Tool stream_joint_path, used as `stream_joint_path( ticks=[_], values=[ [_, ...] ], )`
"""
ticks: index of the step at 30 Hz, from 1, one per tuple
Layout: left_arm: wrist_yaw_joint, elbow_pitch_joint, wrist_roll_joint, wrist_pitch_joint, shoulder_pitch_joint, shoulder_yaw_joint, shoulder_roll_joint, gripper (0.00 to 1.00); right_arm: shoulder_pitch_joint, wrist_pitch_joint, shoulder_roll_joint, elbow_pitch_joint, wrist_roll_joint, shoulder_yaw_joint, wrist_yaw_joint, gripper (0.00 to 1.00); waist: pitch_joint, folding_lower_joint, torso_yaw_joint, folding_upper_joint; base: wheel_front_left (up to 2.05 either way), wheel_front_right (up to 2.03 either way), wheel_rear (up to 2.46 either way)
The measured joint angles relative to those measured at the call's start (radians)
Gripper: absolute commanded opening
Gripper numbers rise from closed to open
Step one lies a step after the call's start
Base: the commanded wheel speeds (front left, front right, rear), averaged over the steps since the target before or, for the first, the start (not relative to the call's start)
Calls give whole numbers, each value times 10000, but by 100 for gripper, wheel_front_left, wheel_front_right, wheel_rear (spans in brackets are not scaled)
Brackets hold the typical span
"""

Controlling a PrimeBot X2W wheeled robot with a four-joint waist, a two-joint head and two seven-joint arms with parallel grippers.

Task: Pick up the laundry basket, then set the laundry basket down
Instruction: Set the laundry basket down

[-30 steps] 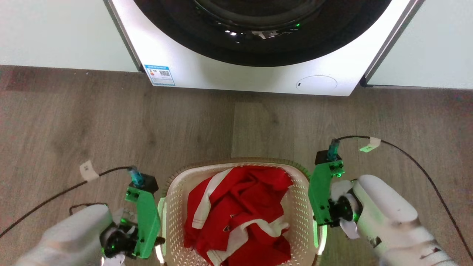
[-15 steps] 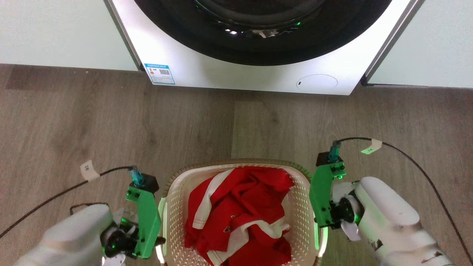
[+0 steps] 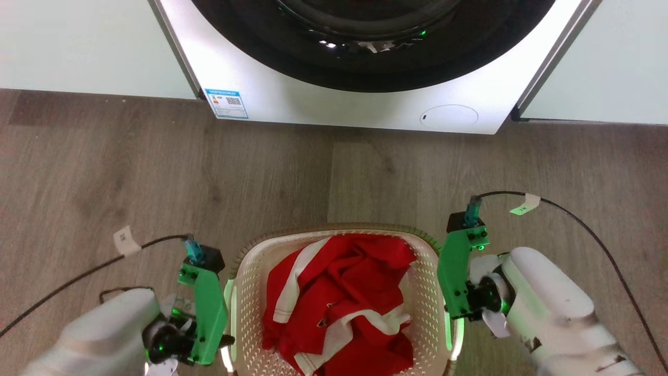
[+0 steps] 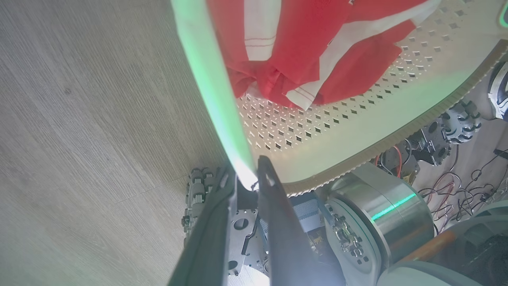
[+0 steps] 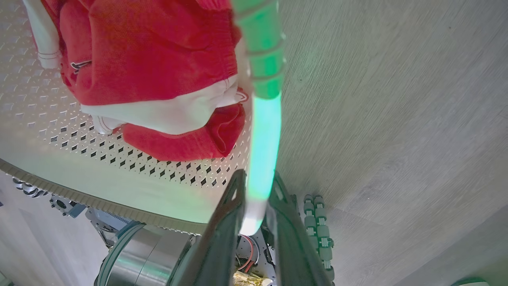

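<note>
The laundry basket (image 3: pixel 244 292) is cream, perforated and brown-rimmed, at the bottom centre of the head view, with a red and white garment (image 3: pixel 339 303) heaped inside. My left gripper (image 3: pixel 225 342) is at its left side and my right gripper (image 3: pixel 453 321) at its right side. In the left wrist view the left gripper (image 4: pixel 246 182) is shut on the basket's pale side handle (image 4: pixel 210 79). In the right wrist view the right gripper (image 5: pixel 256 183) is shut on the other handle (image 5: pixel 265 131). Green light tints both handles.
A white washing machine (image 3: pixel 323 112) with a dark round door (image 3: pixel 365 57) stands ahead across bare wood floor (image 3: pixel 156 172). Black cables (image 3: pixel 589 230) trail from both wrists. My wheeled base (image 4: pixel 196 198) lies below the basket's near end.
The whole picture has shifted very slightly. Both grippers stay on the basket's handles and the basket keeps its place between them.
</note>
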Motion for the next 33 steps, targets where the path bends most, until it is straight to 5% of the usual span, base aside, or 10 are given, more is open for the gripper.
stream_joint_path(
  ticks=[17, 33],
  values=[
    [0, 73, 0, -15, -22, -2, -82, 0, 192, 81, 0, -245, -167, -270, 0, 0, 303, 0, 6, 0, 0, 0, 0],
    [2, 499, 276, -759, -679, 2, -552, 0, 101, -508, -36, -401, -681, -970, 0, 0, 1690, 0, 158, 0, 0, 0, 0]
  ],
)
